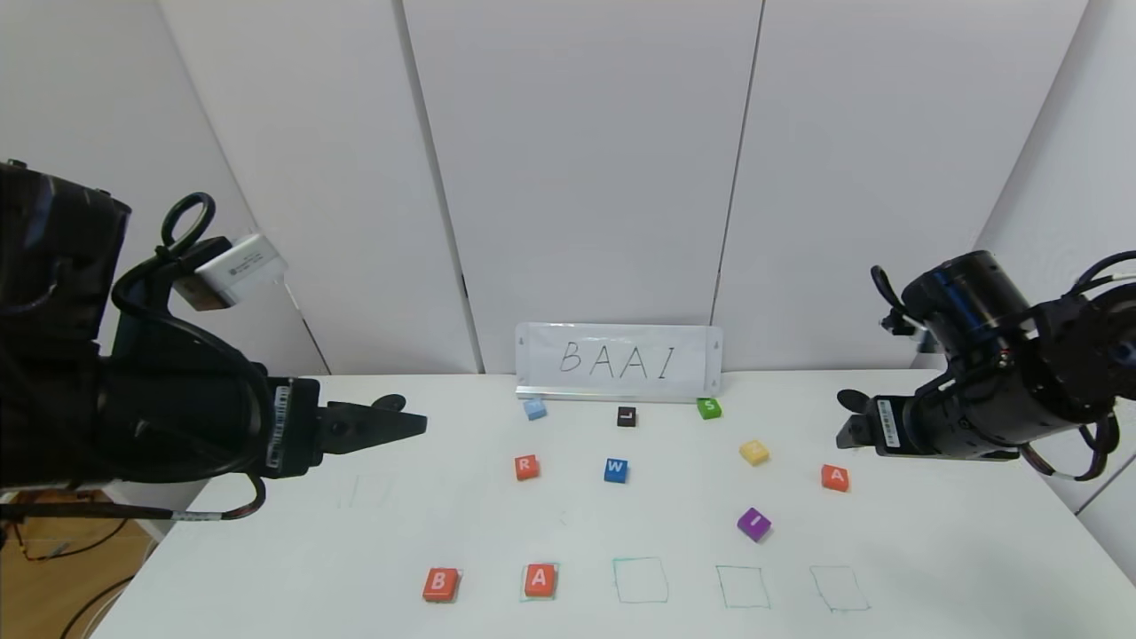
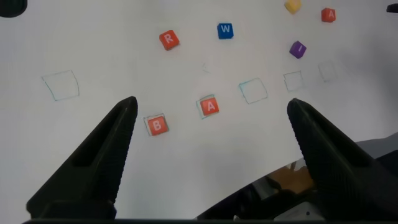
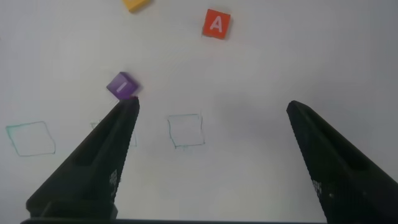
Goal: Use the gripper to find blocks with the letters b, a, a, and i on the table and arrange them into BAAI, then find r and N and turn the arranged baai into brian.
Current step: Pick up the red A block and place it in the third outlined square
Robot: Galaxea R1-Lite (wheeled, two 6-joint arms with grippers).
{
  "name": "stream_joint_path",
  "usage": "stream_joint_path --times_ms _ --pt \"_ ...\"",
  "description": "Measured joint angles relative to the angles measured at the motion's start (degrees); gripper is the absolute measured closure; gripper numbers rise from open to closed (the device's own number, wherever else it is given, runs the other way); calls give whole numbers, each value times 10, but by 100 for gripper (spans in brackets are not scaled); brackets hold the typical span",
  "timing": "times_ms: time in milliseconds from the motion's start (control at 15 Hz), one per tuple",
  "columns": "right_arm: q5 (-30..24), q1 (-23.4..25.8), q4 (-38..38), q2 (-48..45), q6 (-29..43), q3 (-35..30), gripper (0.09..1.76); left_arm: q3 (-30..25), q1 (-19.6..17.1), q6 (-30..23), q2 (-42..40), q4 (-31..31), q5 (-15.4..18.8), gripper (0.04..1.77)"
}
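Two flat orange-red square blocks, the B (image 1: pixel 441 584) and one A (image 1: pixel 540 579), already sit in the near row on the white counter (image 1: pixel 932 568), at its left end. Three green-outlined squares to their right stay bare. The second orange-red A block (image 1: pixel 834 477) lies far right, the purple I block (image 1: pixel 753 524) just nearer, the orange-red R block (image 1: pixel 526 467) mid-left; no N is legible. So BAAI looks half built, BRIAN untouched. Left gripper (image 1: pixel 404 424) and right gripper (image 3: pixel 211 112) hover at the sides, jaws spread wide, holding nothing.

Smooth matt table (image 1: pixel 932 550) (glossy blocks (image 1: pixel 540 579)).
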State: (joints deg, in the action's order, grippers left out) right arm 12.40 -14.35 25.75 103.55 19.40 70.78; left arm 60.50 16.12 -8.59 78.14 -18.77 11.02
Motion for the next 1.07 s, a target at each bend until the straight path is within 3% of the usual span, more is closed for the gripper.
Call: stream_joint_path --times_ms 200,600,1067 --pt "-22 24 -25 52 1 4 14 2 -23 15 -2 -1 13 10" --pt "-76 54 -98 134 4 4 14 -1 -28 16 0 2 14 9" --pt "-81 74 -143 194 1 4 14 -3 -26 16 7 5 14 9"
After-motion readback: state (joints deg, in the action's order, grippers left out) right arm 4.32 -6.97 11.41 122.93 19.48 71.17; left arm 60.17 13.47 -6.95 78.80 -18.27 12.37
